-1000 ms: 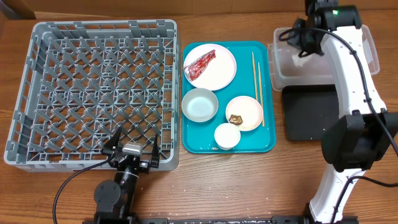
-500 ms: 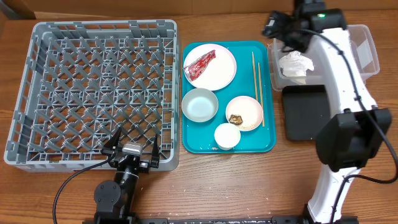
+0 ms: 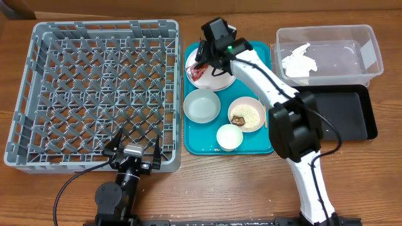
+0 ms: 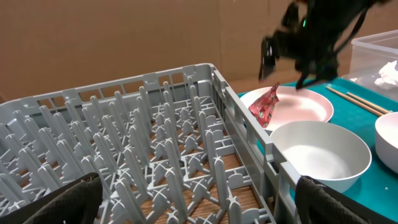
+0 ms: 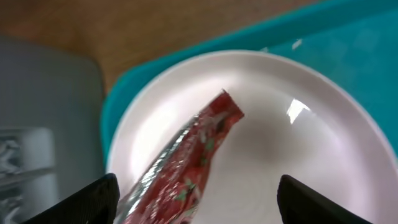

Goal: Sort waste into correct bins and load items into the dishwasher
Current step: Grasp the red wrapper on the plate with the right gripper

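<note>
The red-and-silver wrapper lies on the large white plate at the back of the teal tray. My right gripper hovers just above it, open, with a finger on each side and nothing gripped. Crumpled white paper sits in the clear tub; the black tray lies in front of that tub. A small plate carries rice and a brown lump. Chopsticks lie on the teal tray. My left gripper is open at the grey dish rack's near edge.
A pale bowl and a small white cup stand on the teal tray beside the rack's right wall. My right arm stretches diagonally over the tray's right half.
My right arm left the white paper in the clear tub and swung left to above the large plate. Its jaws opened. The left arm stayed still.
</note>
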Controlling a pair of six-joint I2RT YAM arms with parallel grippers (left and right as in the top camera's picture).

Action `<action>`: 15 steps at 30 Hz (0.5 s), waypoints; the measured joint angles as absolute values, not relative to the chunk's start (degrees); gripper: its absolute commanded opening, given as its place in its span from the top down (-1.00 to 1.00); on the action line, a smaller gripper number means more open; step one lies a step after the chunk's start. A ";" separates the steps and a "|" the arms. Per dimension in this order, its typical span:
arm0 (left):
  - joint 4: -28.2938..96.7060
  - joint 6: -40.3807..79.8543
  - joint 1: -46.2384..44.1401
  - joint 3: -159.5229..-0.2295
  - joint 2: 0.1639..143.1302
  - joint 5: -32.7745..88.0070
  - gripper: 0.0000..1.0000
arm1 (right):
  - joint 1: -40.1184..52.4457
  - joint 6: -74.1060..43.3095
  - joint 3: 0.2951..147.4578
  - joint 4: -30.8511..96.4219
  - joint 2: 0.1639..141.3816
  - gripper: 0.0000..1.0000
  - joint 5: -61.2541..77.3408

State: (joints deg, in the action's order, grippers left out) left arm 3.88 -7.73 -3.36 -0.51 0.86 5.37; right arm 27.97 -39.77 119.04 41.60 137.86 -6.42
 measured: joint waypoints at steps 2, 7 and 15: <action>3.86 -7.73 -3.36 -0.51 0.86 5.39 -0.99 | 28.08 -40.10 119.04 40.73 139.11 -0.62 -6.46; 3.88 -7.73 -3.36 -0.51 0.86 5.39 -0.99 | 28.73 -40.29 119.04 38.35 140.14 -0.55 -6.50; 3.86 -7.73 -3.36 -0.51 0.86 5.39 -1.00 | 29.52 -40.21 119.04 38.74 142.30 0.02 -6.70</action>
